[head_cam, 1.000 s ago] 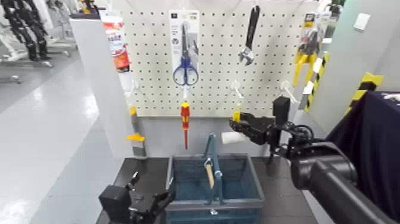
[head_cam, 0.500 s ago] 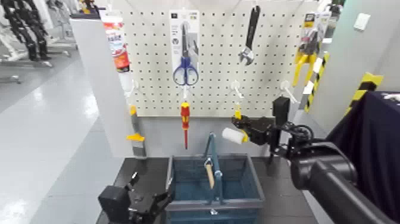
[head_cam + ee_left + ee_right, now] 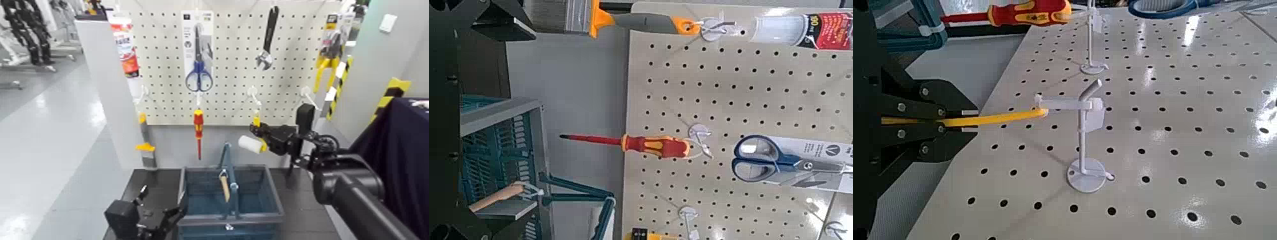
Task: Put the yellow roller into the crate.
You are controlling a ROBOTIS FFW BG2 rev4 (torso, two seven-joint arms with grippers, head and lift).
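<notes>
The yellow roller is in front of the pegboard, its white sleeve hanging above the crate's far right corner. My right gripper is shut on its yellow handle, whose tip lies at a white peg hook. The blue-grey crate stands below on the dark table, with a wooden grip on its raised carrying handle. The crate also shows in the left wrist view. My left gripper is open and empty, low at the crate's front left corner.
The pegboard carries blue scissors, a red-and-yellow screwdriver, a black wrench and yellow pliers. A grey wall panel stands to the left. A dark cloth is at the right.
My right gripper has hardly moved and still holds the roller, and the white sleeve has tilted and risen a little. The left arm has barely moved.
</notes>
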